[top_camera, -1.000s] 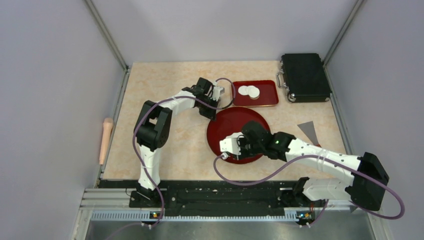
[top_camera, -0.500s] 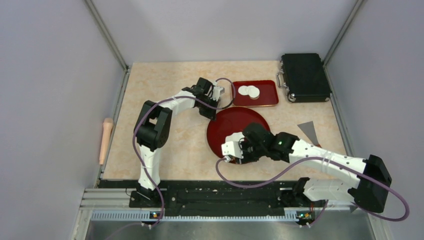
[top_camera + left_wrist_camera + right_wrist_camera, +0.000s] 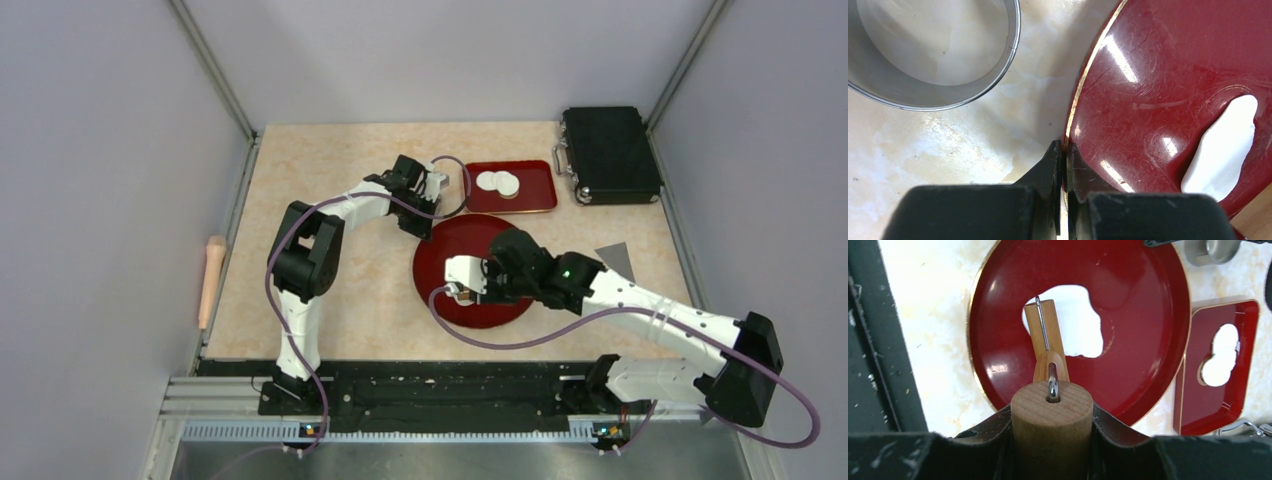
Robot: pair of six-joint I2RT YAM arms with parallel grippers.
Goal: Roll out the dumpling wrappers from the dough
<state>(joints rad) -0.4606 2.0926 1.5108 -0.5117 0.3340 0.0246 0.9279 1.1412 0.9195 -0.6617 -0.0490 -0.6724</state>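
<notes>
Gripping a wooden tool (image 3: 1051, 410) above the dough (image 3: 1080, 325), right end effector (image 3: 1052, 440) hovers while left end effector (image 3: 1064, 160) pinches the round red plate (image 3: 1148, 75).

No writing, label, brand mark, number or sign can be read in any view. The black case (image 3: 610, 155), the round red plate (image 3: 437, 252), the red tray (image 3: 537, 196), the metal ring (image 3: 923, 97) and the rolling pin (image 3: 1052, 425) show only plain surfaces.
</notes>
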